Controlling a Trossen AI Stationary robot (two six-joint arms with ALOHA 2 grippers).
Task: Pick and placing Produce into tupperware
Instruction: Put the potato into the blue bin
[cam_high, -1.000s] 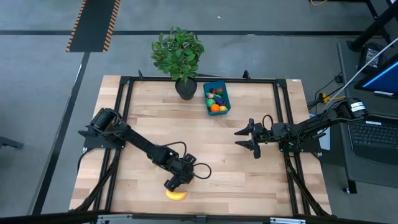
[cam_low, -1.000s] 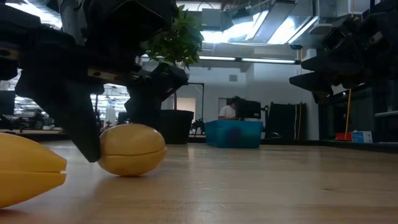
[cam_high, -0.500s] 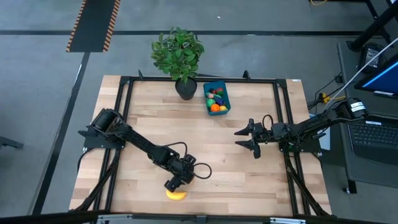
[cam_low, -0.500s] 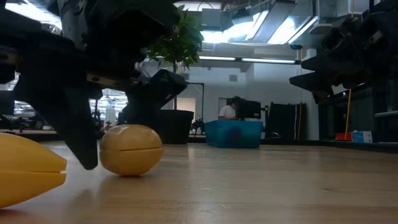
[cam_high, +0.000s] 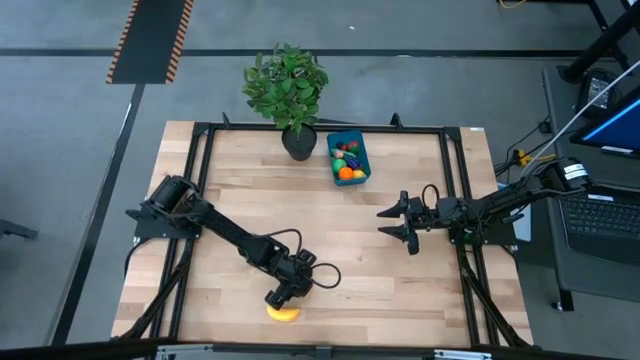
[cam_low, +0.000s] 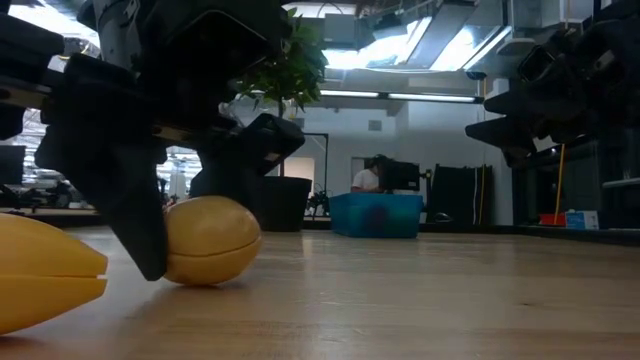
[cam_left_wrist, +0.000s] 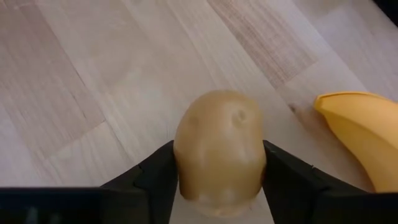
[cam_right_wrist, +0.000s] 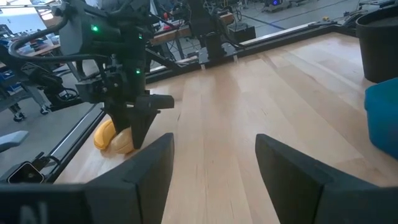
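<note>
Potato (cam_left_wrist: 220, 152) sits on the worktop (cam_high: 400, 290) at the near edge, directly between the left gripper's (cam_left_wrist: 219, 163) fingers, which are clamped against its two sides. Its long axis runs forward along the fingers, blunt end pointing away from the wrist. The banana (cam_left_wrist: 360, 134) lies just beside it. The tupperware (cam_high: 348, 158) is far across the worktop; the right gripper (cam_high: 404, 222) waits spread and empty.

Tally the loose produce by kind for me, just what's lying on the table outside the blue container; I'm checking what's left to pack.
Potato: 1, between the left claw's fingers
Banana: 1, beside it
Total: 2
</note>
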